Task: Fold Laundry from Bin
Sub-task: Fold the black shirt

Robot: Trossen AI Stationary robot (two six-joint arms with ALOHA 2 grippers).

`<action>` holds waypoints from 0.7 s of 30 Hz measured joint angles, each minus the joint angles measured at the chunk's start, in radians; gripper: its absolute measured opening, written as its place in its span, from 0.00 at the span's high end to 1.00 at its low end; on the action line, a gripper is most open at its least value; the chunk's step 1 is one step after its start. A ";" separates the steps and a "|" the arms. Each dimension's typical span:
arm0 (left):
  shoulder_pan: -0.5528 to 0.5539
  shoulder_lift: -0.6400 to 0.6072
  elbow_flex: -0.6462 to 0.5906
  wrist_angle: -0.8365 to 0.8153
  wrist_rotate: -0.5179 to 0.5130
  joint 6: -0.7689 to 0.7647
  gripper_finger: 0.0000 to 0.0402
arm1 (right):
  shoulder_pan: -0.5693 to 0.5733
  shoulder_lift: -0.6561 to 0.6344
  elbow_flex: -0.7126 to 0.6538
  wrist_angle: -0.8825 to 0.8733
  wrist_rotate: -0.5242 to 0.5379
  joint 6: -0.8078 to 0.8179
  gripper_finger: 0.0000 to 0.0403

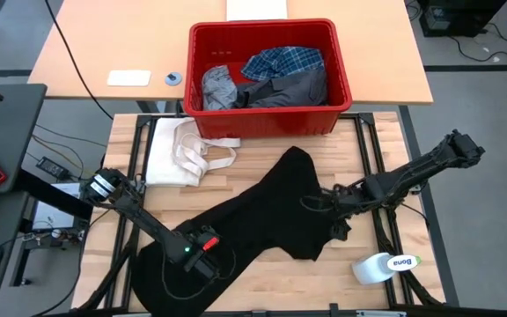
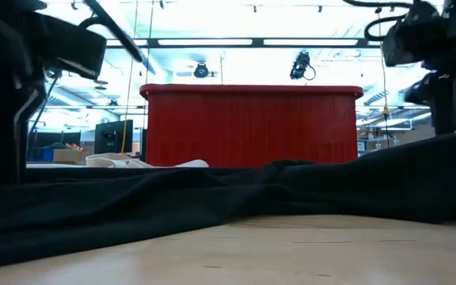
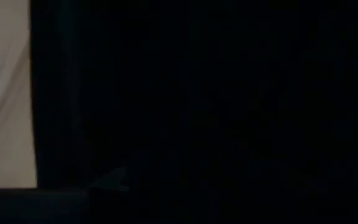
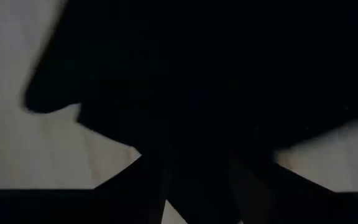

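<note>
Both grippers are at my black garment: left gripper down on it at seven o'clock, right gripper higher up at three o'clock. I cannot tell how wide either stands or whether it grips. At twelve o'clock, the red bin holds plaid and grey laundry.

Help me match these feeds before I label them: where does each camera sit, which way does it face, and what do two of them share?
High view: overhead, straight down on the table; both arms, left end effector and right end effector at the black garment.
Low view: table height, facing the red bin; arm parts at the upper corners.
Left wrist view: pressed close to black cloth; no fingers discernible.
Right wrist view: down on black cloth and wood; dark fingers at the bottom.
Shared: high and low views both show bin and garment.
</note>
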 joint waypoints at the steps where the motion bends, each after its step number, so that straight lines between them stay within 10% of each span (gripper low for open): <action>1: 0.007 -0.013 0.000 0.002 -0.003 0.001 0.53 | 0.015 0.018 0.000 0.035 -0.011 -0.041 0.58; 14: 0.078 -0.115 0.003 0.081 -0.041 0.054 0.53 | 0.135 0.311 0.000 0.141 0.047 -0.185 0.60; 21: 0.091 -0.126 0.004 0.098 -0.002 0.052 0.53 | 0.133 0.360 0.005 0.175 -0.002 -0.146 0.89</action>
